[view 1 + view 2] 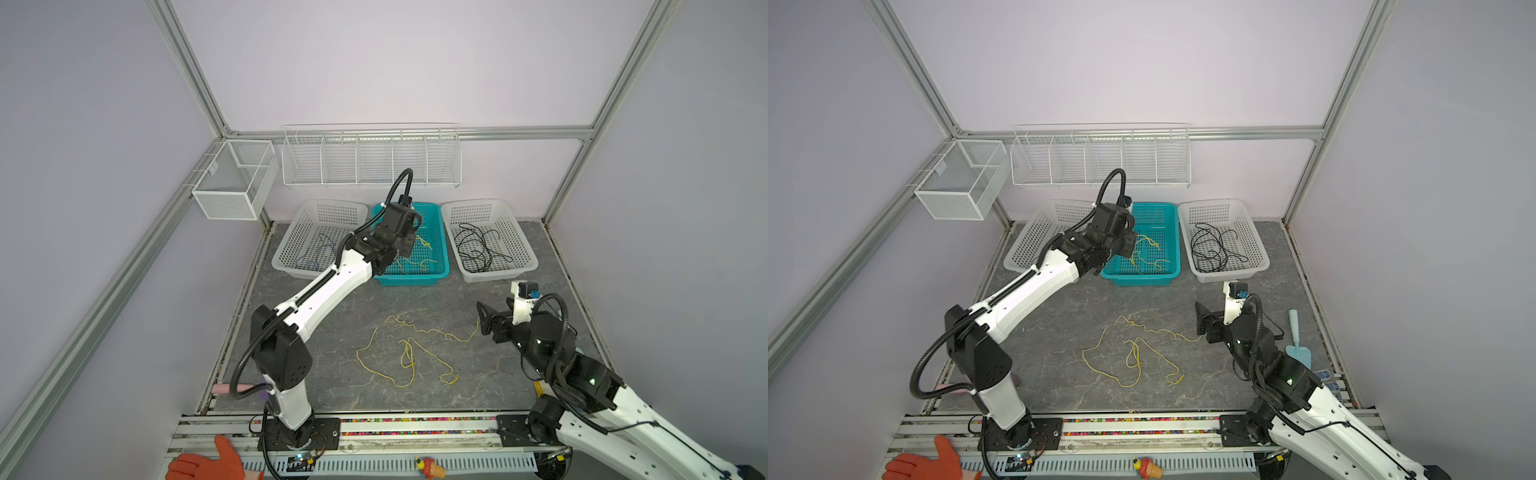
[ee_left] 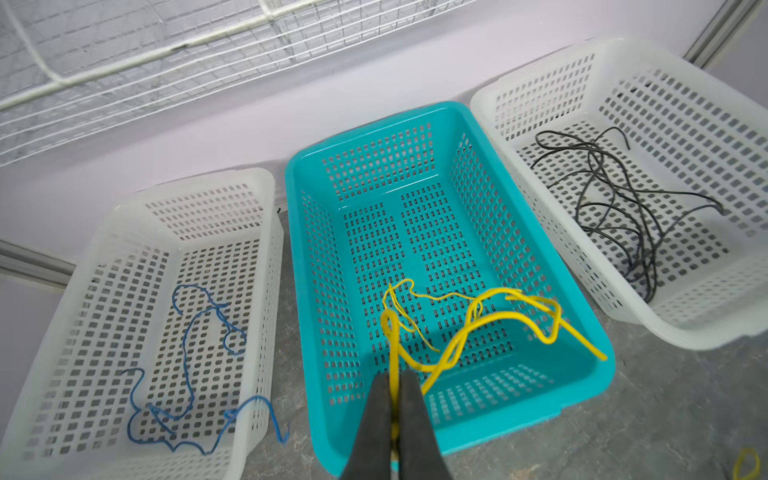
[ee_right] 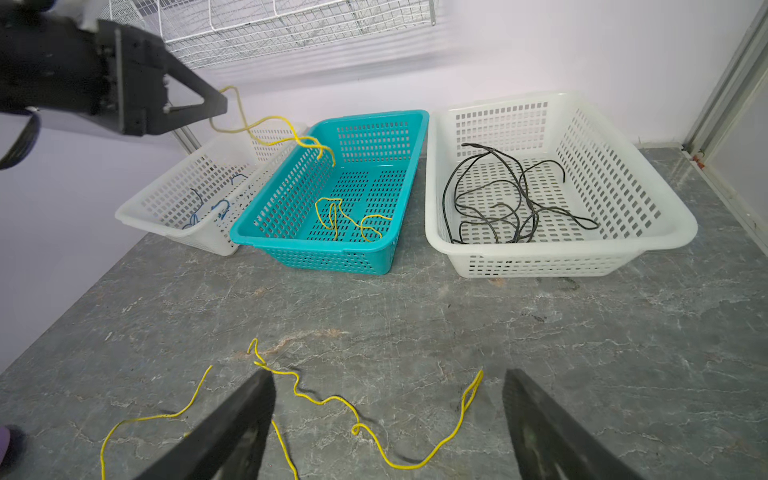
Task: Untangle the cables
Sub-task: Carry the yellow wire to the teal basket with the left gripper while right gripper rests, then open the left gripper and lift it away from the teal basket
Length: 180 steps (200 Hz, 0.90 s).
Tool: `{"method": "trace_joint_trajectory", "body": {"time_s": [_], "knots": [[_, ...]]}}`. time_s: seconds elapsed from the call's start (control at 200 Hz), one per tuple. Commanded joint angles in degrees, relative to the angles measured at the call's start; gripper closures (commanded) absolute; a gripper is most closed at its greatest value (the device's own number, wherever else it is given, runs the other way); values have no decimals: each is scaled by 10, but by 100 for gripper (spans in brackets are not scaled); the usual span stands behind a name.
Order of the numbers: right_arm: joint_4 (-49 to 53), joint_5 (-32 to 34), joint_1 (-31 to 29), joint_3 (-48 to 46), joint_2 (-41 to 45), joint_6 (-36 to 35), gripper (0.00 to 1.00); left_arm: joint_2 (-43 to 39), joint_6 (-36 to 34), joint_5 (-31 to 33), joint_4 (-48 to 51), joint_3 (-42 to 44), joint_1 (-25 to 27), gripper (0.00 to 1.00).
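Cable [image 2: 392, 357] pinched between left fingers [image 2: 374, 424], over basket [image 2: 374, 162]

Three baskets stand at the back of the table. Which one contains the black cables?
The white basket at the right end in both top views. Only it holds black cables; the teal basket has yellow cables, the left white basket blue cables.

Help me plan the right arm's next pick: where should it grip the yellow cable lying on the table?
Grip the yellow cable at its doubled-back end, which lies flat on the table, apart from the crossing loops and just ahead of the open right tool. Come down from above, jaws across both strands: it is thin and limp, so a sideways approach would probably push it.
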State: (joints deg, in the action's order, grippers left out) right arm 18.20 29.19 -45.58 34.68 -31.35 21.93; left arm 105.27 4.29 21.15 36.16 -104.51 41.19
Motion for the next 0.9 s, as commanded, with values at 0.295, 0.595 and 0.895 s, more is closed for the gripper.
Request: {"method": "trace_joint_trajectory", "body": {"time_s": [0.295, 0.595, 0.895], "knots": [[-61, -6, -2, -87, 45, 20, 12, 219, 9, 6, 188, -267, -26, 100], [-72, -7, -2, -111, 47, 31, 12, 200, 28, -27, 185, -236, -37, 64], [-76, -5, -2, -117, 56, 30, 12, 66, 145, -4, 177, -77, -55, 39]]}}
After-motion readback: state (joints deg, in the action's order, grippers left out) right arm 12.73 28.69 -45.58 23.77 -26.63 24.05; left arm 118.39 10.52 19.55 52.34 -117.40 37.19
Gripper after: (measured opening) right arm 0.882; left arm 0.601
